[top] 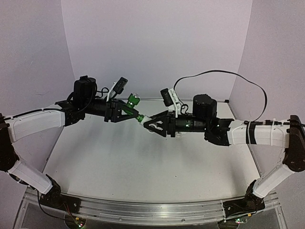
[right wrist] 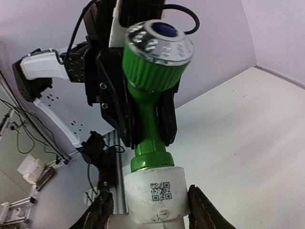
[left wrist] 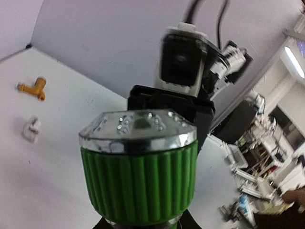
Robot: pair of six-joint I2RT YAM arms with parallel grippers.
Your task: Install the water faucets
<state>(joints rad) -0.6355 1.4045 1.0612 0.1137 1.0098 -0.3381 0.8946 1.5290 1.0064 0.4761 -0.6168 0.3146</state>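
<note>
White desk (top: 119, 164), lilac walls. Left claw (right wrist: 147, 121) clenched on green faucet (right wrist: 150, 67) mid-air; lower end hidden by white fitting (right wrist: 155, 195), grasped by right claw (right wrist: 150, 212). Yellow faucet (left wrist: 33, 88) on desk, 10 o'clock, blurred: left wrist view only.

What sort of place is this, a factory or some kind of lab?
Most likely a robotics lab: the left arm and right arm are mounted at the edge of a white table inside plain panels, and cluttered workbenches under a ceiling strip light show beyond it.
</note>
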